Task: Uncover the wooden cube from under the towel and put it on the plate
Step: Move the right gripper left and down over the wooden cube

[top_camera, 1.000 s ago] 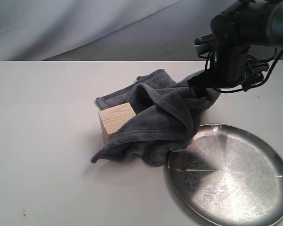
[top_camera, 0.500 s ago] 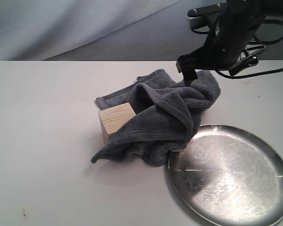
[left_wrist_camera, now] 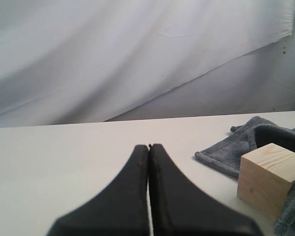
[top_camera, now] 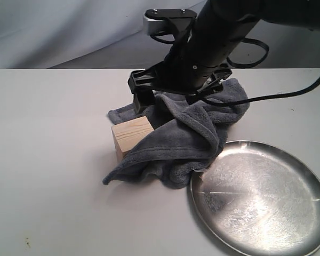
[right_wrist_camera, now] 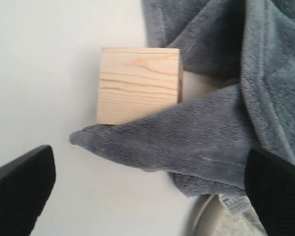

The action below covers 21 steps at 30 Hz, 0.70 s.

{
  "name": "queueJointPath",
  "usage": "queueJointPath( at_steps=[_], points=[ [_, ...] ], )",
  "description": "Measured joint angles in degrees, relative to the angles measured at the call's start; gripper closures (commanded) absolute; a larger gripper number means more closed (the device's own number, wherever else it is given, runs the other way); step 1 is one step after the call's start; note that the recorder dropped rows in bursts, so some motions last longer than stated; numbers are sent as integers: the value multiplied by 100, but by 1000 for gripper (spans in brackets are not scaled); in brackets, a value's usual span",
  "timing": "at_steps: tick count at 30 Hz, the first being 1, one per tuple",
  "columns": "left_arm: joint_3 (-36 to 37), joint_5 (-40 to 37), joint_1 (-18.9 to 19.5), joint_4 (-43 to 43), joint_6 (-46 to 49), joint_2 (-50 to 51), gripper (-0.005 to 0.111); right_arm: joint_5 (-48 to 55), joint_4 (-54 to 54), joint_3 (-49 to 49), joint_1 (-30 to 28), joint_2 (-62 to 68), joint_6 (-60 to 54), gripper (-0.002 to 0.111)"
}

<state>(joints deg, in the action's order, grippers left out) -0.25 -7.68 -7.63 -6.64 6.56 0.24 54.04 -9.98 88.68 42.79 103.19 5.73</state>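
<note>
Wooden cube (top_camera: 131, 136), fluffy towel (top_camera: 188, 134), shiny round plate (top_camera: 266, 205)

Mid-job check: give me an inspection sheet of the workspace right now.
Surface: plain white table.
Job's things: wooden cube partly exposed, a fold of the towel lying over one edge; plate empty.
Clutter: nothing seen.
End effectors: right end effector open, above the cube and towel; left end effector shut, holding nothing.
Cables: black cables loop off the right arm.
Surroundings: pale cloth backdrop behind the table.
</note>
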Motion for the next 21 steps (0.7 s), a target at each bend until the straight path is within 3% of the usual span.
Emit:
queueJointPath(
  at_steps=[15,21],
  points=[
    [0,0,0,0,0,0,107,-351,-604,13,0,0,-279,13],
    [0,0,0,0,0,0,107,259,-517,825,76,394,-302,13]
  ],
)
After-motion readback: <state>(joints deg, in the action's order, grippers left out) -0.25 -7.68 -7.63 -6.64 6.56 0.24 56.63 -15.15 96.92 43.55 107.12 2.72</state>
